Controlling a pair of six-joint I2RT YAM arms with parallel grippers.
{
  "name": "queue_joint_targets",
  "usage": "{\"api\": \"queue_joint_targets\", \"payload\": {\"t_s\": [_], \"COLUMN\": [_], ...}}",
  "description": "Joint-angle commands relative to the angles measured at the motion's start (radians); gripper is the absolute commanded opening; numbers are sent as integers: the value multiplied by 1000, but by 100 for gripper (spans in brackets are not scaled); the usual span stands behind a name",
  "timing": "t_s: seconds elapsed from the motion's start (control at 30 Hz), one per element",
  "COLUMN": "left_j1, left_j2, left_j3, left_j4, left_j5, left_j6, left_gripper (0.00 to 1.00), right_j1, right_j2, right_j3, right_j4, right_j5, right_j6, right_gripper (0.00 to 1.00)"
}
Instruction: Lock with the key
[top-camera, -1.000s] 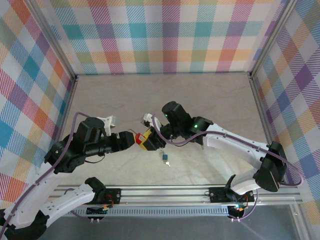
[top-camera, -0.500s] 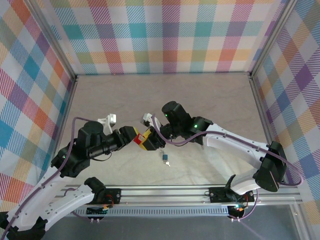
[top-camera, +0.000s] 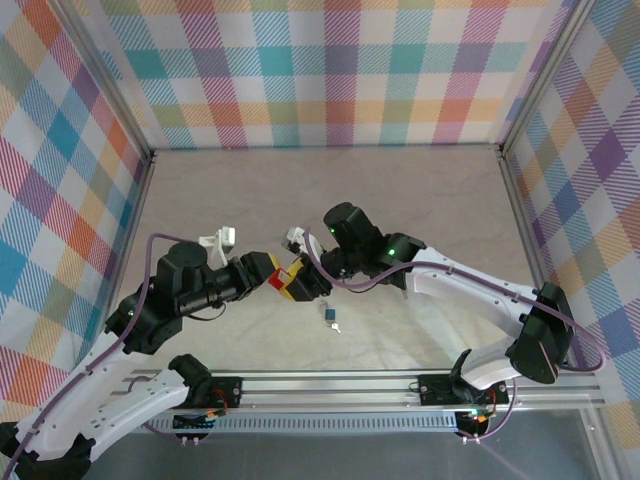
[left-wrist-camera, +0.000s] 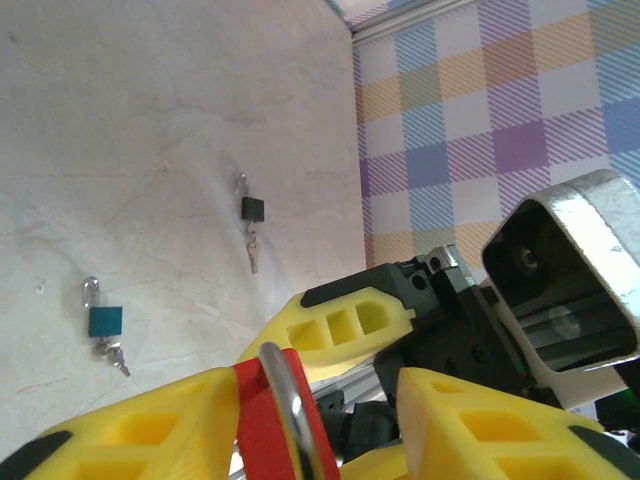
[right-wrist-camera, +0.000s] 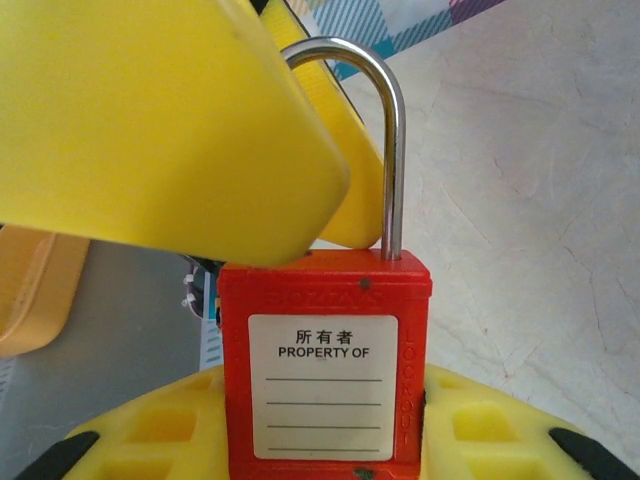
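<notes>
A red padlock (right-wrist-camera: 325, 380) with a white "PROPERTY OF" label stands upright in my right gripper (right-wrist-camera: 325, 432), which is shut on its body. Its steel shackle (right-wrist-camera: 393, 150) points up. In the top view the two grippers meet mid-table at the padlock (top-camera: 275, 279), the right gripper (top-camera: 298, 284) coming in from the right. My left gripper (left-wrist-camera: 325, 400) straddles the padlock's top (left-wrist-camera: 262, 420). One yellow finger (left-wrist-camera: 130, 430) touches the red body and the other (left-wrist-camera: 480, 420) stands a little apart, so it is open. The key of the red padlock is hidden.
Two small padlocks lie on the marble tabletop with keys attached: a teal one (left-wrist-camera: 104, 320) (top-camera: 329, 314) and a dark one (left-wrist-camera: 253, 208). Checkered walls close in the left, back and right sides. An aluminium rail (top-camera: 330, 385) runs along the near edge.
My left gripper has moved right up to the padlock, and its jaws have narrowed around the padlock's top. The right gripper and the padlock have held still.
</notes>
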Motion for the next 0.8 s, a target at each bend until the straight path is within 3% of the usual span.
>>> {"api": "queue_joint_targets", "payload": {"t_s": [0.0,0.27,0.33,0.77], "left_j1": [-12,-12,-12,-12], "left_j2": [12,40,44,37], "left_j3": [33,80,106,51], "left_j4": [-70,-172,-206,-91], "left_j5": [74,73,63,115], "left_j6": [35,105,128,65], "left_gripper": [43,65,66,42], "right_j1": [1,1,2,2], "right_j2": [7,-9,-12,3], "right_j3": [26,36,35,35], "right_j4": [39,22,21,38], "right_j5": [11,20,21,-5], "right_j6": [-6,-21,-21,-4], "right_gripper": [0,0,0,0]}}
